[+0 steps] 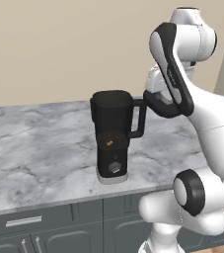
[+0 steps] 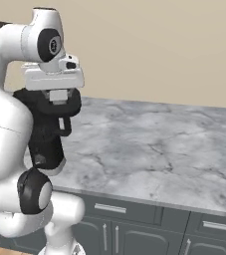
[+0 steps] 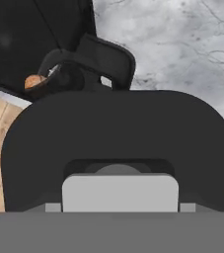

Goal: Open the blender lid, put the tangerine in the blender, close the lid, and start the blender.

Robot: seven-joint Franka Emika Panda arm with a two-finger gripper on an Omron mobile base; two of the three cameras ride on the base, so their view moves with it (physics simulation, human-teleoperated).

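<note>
As hand hung over blender [image 1: 112, 136] on counter [image 1: 39, 148], blender lid [image 3: 118, 148] looked rigid, light; handle best hold. Finger spread: could not tell. Tangerine [image 1: 108, 143] small, smooth, slippery.

The white arm rises, folds at the elbow and reaches down. Its end effector [image 2: 58, 102] points downward; whether the jaws are parted or closed cannot be told.

My fingertips hide behind the blender lid [image 3: 118, 133]; I can barely make out the tangerine [image 3: 33, 80] at ten o'clock.
</note>
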